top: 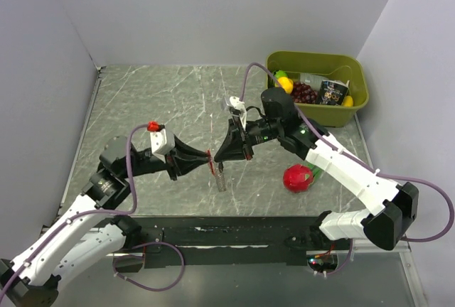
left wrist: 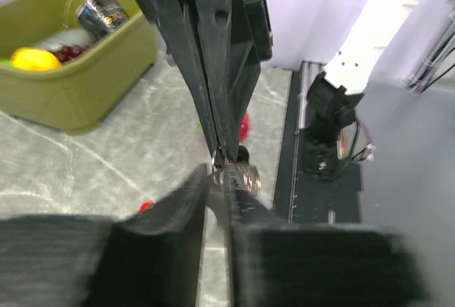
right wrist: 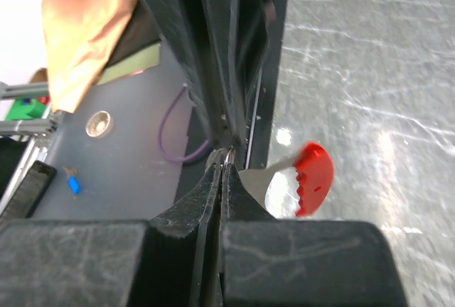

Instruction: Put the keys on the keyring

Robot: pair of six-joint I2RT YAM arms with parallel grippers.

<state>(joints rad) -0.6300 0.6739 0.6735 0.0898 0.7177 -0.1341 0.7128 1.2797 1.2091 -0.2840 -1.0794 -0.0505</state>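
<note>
Above the table (top: 142, 101), the overhead view shows the left gripper (top: 206, 158) and right gripper (top: 216, 157) tip to tip, with the keys (top: 220, 178) dangling between them. Only the wrist views show the jaws: right pressed closed; left a thin slit apart, grip I cannot tell.

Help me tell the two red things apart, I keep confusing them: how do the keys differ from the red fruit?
The keys are a thin red head on a silvery strip; the red fruit is round with green leaves. The keys are slimmer; the fruit bulkier. Both are red.
</note>
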